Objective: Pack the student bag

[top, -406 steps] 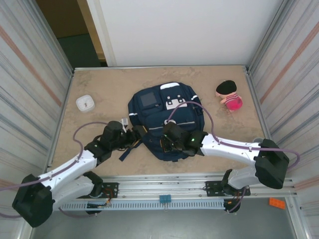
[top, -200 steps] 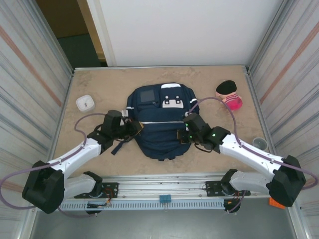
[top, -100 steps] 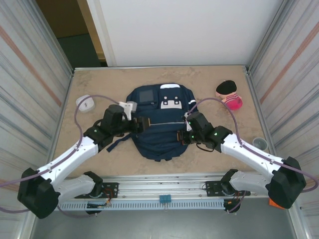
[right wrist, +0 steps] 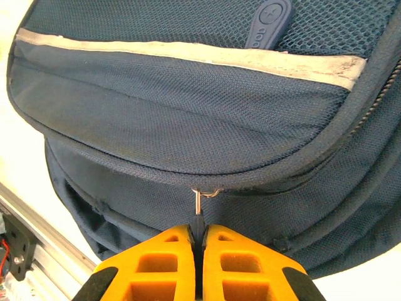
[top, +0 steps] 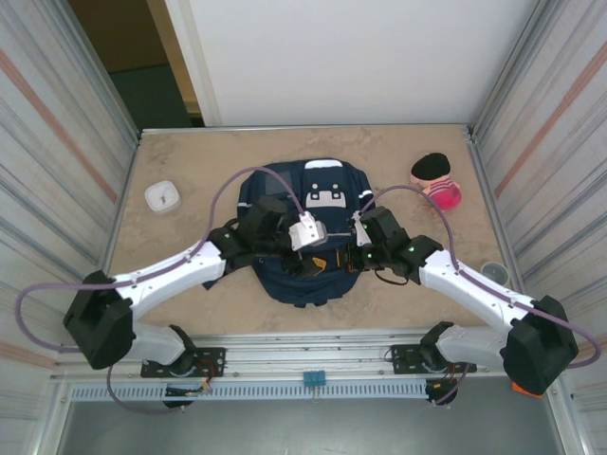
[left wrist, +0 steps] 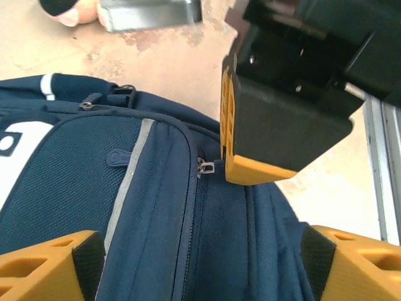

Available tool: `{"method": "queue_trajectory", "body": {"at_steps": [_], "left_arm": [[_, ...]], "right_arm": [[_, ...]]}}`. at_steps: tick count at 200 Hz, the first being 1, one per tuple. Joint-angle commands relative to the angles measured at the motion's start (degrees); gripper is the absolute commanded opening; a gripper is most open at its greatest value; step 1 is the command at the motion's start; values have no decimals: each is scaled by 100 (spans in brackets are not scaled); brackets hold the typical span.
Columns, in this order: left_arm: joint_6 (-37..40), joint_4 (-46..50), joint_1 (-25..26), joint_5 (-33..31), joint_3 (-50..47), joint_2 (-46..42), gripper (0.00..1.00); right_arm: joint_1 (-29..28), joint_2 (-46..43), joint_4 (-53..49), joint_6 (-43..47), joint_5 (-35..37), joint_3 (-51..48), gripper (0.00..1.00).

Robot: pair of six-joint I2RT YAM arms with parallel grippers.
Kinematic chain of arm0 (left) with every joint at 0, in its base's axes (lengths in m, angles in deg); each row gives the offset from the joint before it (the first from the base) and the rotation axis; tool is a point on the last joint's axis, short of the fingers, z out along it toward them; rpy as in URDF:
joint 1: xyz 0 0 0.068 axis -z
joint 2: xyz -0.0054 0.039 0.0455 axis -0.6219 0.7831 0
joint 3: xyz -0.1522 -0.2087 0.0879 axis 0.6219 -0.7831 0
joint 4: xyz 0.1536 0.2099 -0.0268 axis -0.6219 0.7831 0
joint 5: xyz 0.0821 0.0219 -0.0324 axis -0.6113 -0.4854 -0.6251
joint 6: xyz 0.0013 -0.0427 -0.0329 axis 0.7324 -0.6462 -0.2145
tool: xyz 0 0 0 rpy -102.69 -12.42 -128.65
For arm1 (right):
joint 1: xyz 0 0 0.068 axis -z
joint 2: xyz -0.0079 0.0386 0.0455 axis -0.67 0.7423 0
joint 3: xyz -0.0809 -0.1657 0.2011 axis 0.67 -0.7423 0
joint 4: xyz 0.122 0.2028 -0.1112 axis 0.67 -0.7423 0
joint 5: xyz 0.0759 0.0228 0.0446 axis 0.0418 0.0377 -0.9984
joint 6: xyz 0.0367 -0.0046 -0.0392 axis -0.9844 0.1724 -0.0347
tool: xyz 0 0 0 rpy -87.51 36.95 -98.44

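On the middle of the sand-coloured table (top: pixel 190 156) lies the student bag (top: pixel 318 284), flat, its white front patch towards the far side and its dark straps trailing off the near left edge; it is by a long way the biggest thing out there.

Both arms reach in over its near half and meet above it; the left arm comes across from the left and the right arm from the right, so the two heads sit just beside each other over the navy fabric.

The right gripper (right wrist: pixel 197 241) has its orange fingers pressed tight together; between the tips it pinches a small metal zip pull (right wrist: pixel 198 210), which hangs from a ring on the seam under a curved pocket flap; a white reflective stripe (right wrist: pixel 188 53) runs across the panel above that seam.

The left gripper (left wrist: pixel 200 251) stands wide apart; its fingers (left wrist: pixel 44 269) sit far out to either side with nothing between them but the bag's cloth below; it has hold of nothing. From its own camera the other gripper's orange tip shows right at the zip, on the line where two panels of the bag meet.

Off to the far right, well apart from the bag, sits a pink toy (top: pixel 436 181) with a black top; off to the far left, also well apart, rests a small white box (top: pixel 162 196).
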Motion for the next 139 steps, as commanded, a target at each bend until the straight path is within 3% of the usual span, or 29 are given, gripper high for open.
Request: {"method": "queue_trajectory", "body": {"at_steps": [1,39,68,84,92,139], "left_arm": [[868,57,27,122,382,326,83],[985,-343,38,-609,461,1017,74],[1009,-454,37,-815,379,1136,39],[1028,-535,22,-833,194,975,14],[1051,-525,15,-791,119,881,8],[1075,-360,-49,-272,-174,394,2]], "right_arm": [[41,78,336,91,-242,51,0],[50,101,344,63,-265,56,0],[199,35,161,-69,33,5,0],[384,-6,67,-157,279,-40,0],[502,-21,27,-188,392,-52,0],[1157,46,195,-292,1048,-119,0]]}}
